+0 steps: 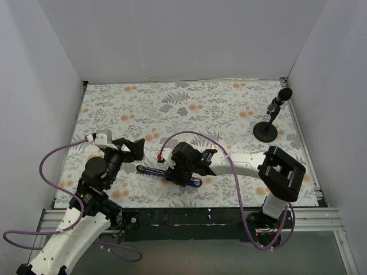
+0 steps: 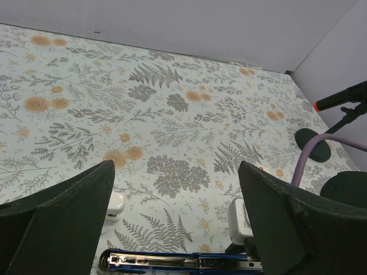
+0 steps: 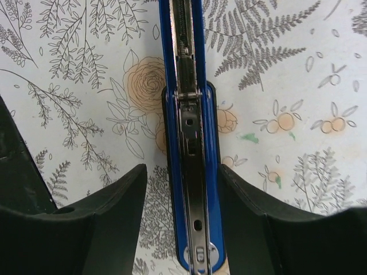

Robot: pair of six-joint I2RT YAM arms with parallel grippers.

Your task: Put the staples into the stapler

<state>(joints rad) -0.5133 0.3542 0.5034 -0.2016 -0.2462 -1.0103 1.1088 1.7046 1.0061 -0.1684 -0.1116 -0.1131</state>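
Looking at the stapler: bright blue shell, flipped open and lying flat on the floral table cover, with its silvery metal rail and spring facing up. It sits well left of the microphone stand, nearer the arm bases. The right gripper is right over it, fingers spread either side, not pinching. The left gripper, further left of the stand, is spread wide and holding nothing.

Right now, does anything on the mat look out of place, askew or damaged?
Nothing looks damaged or spilled. The stapler lies opened flat on the mat with its metal rail facing up, which suits loading. The right tool straddles it, jaws apart. I see no staples in the rail.
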